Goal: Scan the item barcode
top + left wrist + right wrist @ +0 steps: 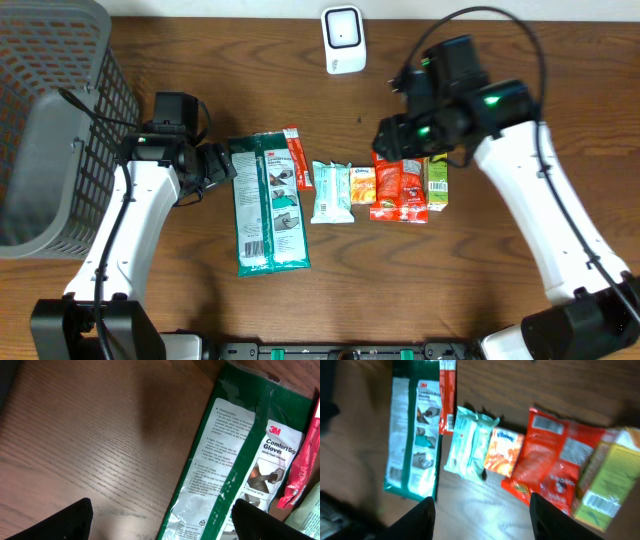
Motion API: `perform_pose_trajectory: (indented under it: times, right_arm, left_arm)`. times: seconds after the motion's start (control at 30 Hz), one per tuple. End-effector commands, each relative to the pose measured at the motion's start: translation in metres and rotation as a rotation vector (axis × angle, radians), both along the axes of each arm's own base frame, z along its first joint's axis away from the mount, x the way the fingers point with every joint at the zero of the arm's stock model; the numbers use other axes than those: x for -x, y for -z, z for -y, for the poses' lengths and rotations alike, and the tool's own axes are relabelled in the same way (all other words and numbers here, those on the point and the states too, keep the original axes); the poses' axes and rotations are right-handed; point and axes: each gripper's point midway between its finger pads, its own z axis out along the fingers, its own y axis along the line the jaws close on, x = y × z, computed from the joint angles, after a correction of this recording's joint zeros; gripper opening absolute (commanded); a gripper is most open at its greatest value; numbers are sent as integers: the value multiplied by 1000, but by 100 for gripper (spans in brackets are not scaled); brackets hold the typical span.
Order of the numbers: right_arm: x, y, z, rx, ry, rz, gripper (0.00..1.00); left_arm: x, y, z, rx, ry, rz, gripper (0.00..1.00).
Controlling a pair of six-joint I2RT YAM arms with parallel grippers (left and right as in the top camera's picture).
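Red snack bag (547,462) dead ahead of our right gripper (481,504), lying flat on the table (495,380) just past the tip of one finger (547,522), and we are not touching it. Our two fingers there stand well apart with nothing between them, only bare wood in the gap. Moving outward from that finger, a green box (605,480) lies just beside the bag on its outer side, though the view is too blurred to say whether they touch. Off toward the other finger we pass an orange tissue pack (502,450) pressed against the bag, then a pale teal wipes packet (467,445), then a narrow red packet (447,395), and the long green glove pack (412,435) beyond that finger. From overhead, we hover high over the bag's upper edge, and the white scanner (342,40) stands upright well beyond us at the table's far edge.

Over to our left gripper (162,522): fingers (65,522) spread wide, empty-handed. The glove pack runs out ahead from between the tips, nearer one finger than the other. A grey mesh basket (50,130) sits behind that arm
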Motion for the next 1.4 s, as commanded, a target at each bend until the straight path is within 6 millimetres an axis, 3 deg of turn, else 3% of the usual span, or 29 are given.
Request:
perform_pose_trajectory:
  times: [0.0, 0.17, 0.47, 0.67, 0.83, 1.17, 1.37]
  right_arm:
    - [-1, 32, -11, 111, 24, 6, 57]
    - [-4, 67, -26, 152, 55, 45, 56]
    - [-13, 123, -32, 99, 121, 102, 50]
    - [-2, 149, -25, 106, 125, 89, 49]
    - [13, 174, -6, 176, 156, 55, 49]
    - [4, 168, 3, 165, 207, 52, 50]
    - [-6, 132, -13, 43, 108, 31, 54]
  left_arm:
    - [-1, -3, -3, -15, 3, 6, 90]
    - [-1, -3, -3, -15, 3, 6, 90]
    - [-1, -3, -3, -15, 3, 6, 90]
    - [-1, -3, -3, -15, 3, 6, 90]
    - [-1, -3, -3, -15, 3, 6, 90]
    - [-1, -3, -3, -15, 3, 6, 90]
    - [-1, -3, -3, -15, 3, 6, 90]
